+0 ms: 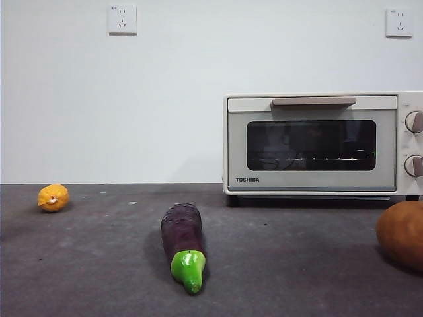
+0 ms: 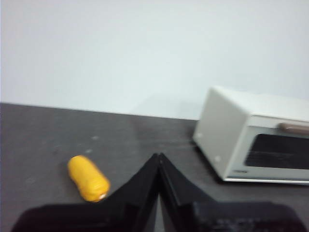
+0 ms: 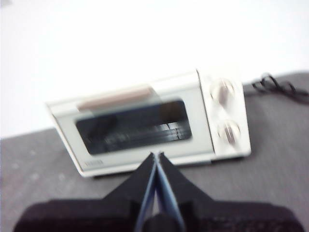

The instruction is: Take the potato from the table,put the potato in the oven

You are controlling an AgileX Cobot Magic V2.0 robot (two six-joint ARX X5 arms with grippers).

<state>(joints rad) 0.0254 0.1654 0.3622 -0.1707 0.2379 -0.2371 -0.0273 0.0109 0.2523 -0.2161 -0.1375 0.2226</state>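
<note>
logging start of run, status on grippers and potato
Left gripper and right gripper: jaws shut, empty. Potato on table, untouched. Oven door closed.

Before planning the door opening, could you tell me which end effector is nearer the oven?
Probably the right end effector, which faces the oven door straight on. The left end effector is off to the oven's side, by the yellow fruit.

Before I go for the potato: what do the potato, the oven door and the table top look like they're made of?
Potato: smooth, matte orange-brown skin with no shine; whether it is real or a plastic model is unclear. Oven door: dark glossy glass pane with reflections, set in a cream body that looks like painted metal, with a beige bar handle. Table: dark grey, mottled matte surface, possibly laminate or a mat.
</note>
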